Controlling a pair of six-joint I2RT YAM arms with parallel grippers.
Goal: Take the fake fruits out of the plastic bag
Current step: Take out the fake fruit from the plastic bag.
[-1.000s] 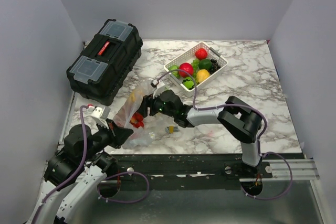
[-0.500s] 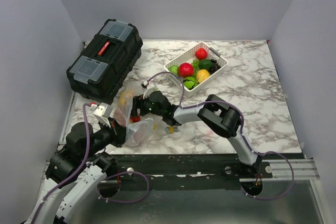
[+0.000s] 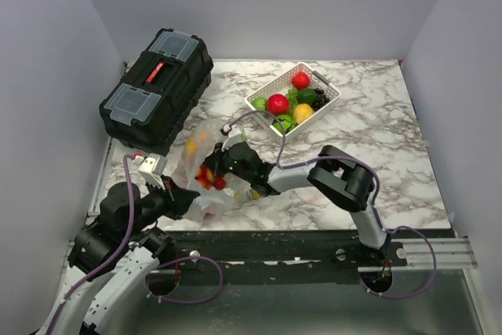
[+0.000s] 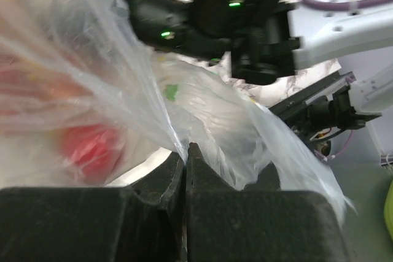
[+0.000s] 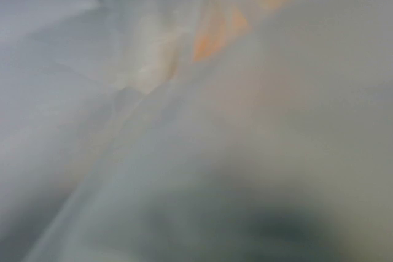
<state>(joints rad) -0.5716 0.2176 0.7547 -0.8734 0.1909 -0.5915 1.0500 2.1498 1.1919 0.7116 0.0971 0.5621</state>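
The clear crinkly plastic bag stands bunched up at the table's near left. Red fake fruits and an orange one show through it. My left gripper is shut on the bag's lower edge; in the left wrist view its jaws pinch a fold of the bag, with a red fruit blurred behind the film. My right gripper reaches into the bag from the right, its fingers hidden by plastic. The right wrist view shows only blurred bag with an orange tint.
A white slotted basket at the back centre holds red, green and yellow fruits. A black toolbox lies at the back left. A small yellow-green piece lies on the marble beside the bag. Grey walls enclose the table.
My right gripper pushed into the bag, then drew back slightly to the right. The bag stands about as high as before, and the red fruits show more plainly in it. My left gripper keeps its hold.
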